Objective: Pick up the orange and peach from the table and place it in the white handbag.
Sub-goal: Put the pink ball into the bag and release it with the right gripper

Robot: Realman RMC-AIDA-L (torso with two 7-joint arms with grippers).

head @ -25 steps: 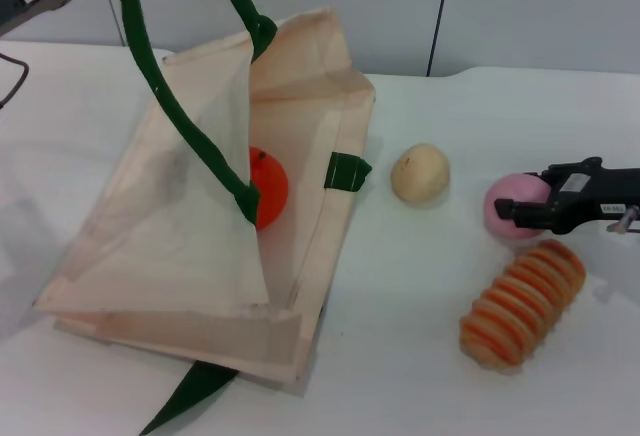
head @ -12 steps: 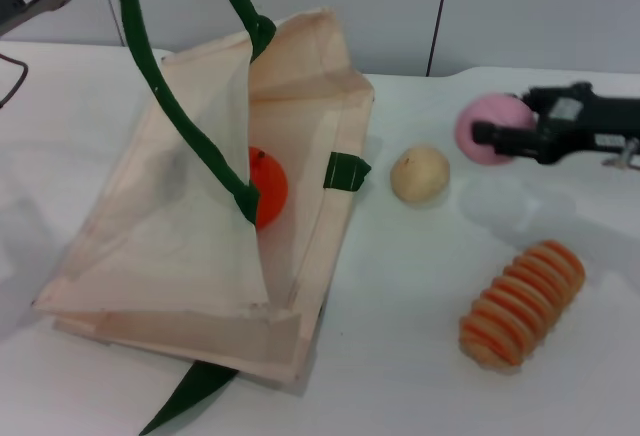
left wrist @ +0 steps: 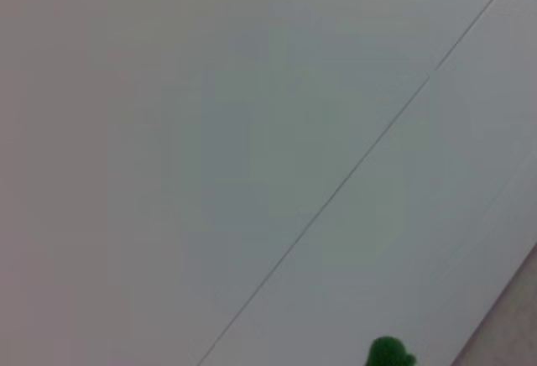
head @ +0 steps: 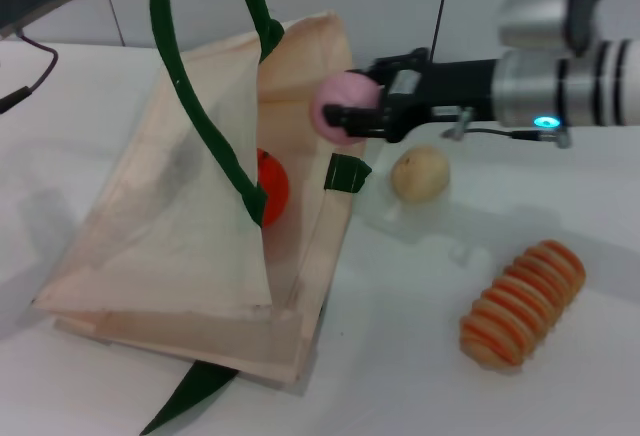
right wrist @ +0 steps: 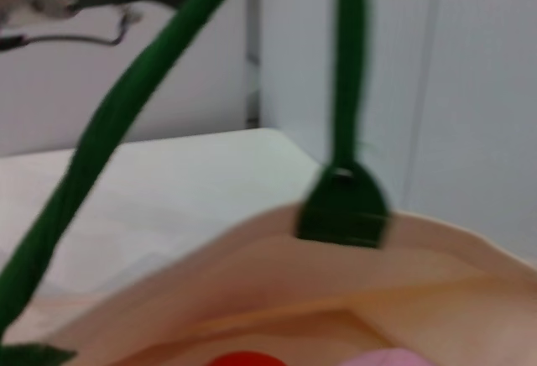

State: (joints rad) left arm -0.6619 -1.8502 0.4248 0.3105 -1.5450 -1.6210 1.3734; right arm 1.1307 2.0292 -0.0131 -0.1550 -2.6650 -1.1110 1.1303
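The right pincer point(head: 345, 116) pinches the peach point(head: 340, 106) over the white handbag point(head: 190, 246) mouth, the orange point(head: 270, 184) inside. The left pincer, out of view, presumably lifts the handle point(head: 200, 116). Released early, the peach may hit the rim and roll onto the counter point(head: 520, 236).

Bright, even overhead light, soft shadows under the white handbag point(head: 200, 256), blurred close-up green handles point(right wrist: 109, 122).

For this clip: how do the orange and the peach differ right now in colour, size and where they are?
The orange is bright orange-red; the peach is pink. The orange looks somewhat larger than the peach. The orange lies inside the white handbag, half hidden behind a green handle, while the peach is held in the air by the right gripper above the bag's open mouth. Both are round toy fruits.
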